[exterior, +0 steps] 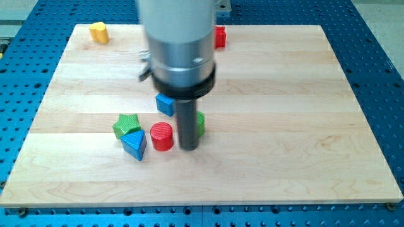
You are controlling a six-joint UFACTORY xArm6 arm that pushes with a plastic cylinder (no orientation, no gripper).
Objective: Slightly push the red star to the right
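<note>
A red block point(219, 37), likely the red star, sits at the view's top edge of the wooden board point(303, 113), half hidden behind the arm's grey body, so its shape is not clear. My tip point(189, 149) rests on the board far below it, near the board's middle. The tip stands just right of a red cylinder point(161, 137) and in front of a green block point(201, 124), which the rod partly hides.
A blue cube point(165, 104) lies just left of the rod, partly under the arm. A green star point(126, 124) and a blue triangle point(134, 144) sit together left of the red cylinder. A yellow block point(98, 31) is at the top left corner.
</note>
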